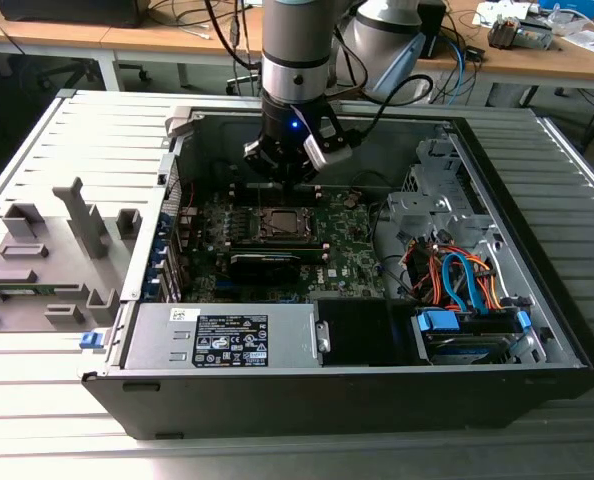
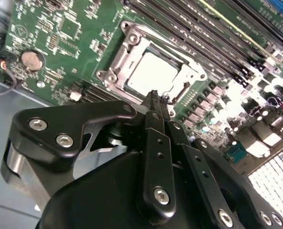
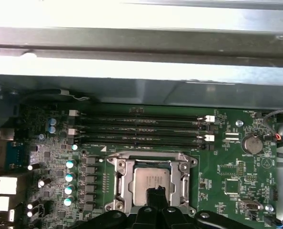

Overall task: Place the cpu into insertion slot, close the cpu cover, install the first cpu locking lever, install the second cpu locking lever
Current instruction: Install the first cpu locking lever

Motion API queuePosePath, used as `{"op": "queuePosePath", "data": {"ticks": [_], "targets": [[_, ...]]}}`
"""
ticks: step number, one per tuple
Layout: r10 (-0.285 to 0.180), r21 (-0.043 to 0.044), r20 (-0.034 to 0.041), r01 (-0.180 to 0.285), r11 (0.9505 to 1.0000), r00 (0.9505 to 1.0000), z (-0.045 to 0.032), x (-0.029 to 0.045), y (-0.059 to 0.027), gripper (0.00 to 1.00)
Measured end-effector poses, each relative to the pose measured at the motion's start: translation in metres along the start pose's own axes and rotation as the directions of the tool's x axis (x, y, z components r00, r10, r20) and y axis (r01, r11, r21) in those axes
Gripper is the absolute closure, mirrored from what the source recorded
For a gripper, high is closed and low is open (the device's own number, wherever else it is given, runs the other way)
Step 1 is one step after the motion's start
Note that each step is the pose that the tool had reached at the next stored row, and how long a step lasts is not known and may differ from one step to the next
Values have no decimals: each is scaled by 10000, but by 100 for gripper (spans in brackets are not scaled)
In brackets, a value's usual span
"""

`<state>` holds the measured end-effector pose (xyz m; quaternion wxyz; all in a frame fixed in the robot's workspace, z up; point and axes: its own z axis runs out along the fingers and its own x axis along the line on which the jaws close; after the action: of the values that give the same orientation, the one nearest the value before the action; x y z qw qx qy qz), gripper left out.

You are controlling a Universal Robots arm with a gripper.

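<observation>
The cpu (image 2: pixel 151 76) shows its plain silver top inside the insertion slot (image 1: pixel 277 225) on the green motherboard. The cpu cover (image 2: pixel 120 59), a silver frame, lies flat around the chip; both wrist views show it down, cpu (image 3: pixel 144 180) and cover (image 3: pixel 124 183). A thin wire lever (image 2: pixel 179 50) runs along one side of the socket. My gripper (image 2: pixel 156 97) hangs just above the socket's edge, its black fingers shut together on nothing. In the exterior view the gripper (image 1: pixel 285 180) stands over the back part of the board, and its tips (image 3: pixel 156 192) appear just past the socket's far edge.
Long memory slots (image 3: pixel 141 129) lie beside the socket. A black graphics card (image 1: pixel 265 262) and the power supply (image 1: pixel 222 335) sit nearer the case front. Blue and orange cables (image 1: pixel 457 280) fill the exterior view's right. Grey fixtures (image 1: pixel 47 260) stand outside the case.
</observation>
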<state>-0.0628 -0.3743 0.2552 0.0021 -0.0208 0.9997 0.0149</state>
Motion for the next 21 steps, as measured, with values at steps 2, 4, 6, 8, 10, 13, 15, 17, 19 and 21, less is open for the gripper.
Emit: {"op": "queuePosePath", "data": {"ticks": [2, 4, 6, 8, 10, 13, 15, 17, 19, 21], "targets": [[5, -34, 5, -5, 10000, 10000, 0, 67, 3, 89], [7, -48, 11, -7, 10000, 10000, 0, 135, 6, 89], [6, -51, 19, -6, 10000, 10000, -1, 189, 8, 89], [7, -50, 33, -7, 10000, 10000, -1, 256, 12, 89], [5, -48, 53, -5, 10000, 10000, -1, 315, 17, 89], [3, -43, 126, -3, 10000, 9999, 0, 453, 45, 89], [3, -27, 144, -3, 10000, 9999, 0, 486, 66, 89], [1, -14, 151, 0, 10000, 9999, 0, 510, 92, 89], [2, -10, 155, -2, 10000, 9999, 1, 526, 118, 89], [2, -5, 155, -2, 10000, 9999, 2, 529, 153, 89]]}}
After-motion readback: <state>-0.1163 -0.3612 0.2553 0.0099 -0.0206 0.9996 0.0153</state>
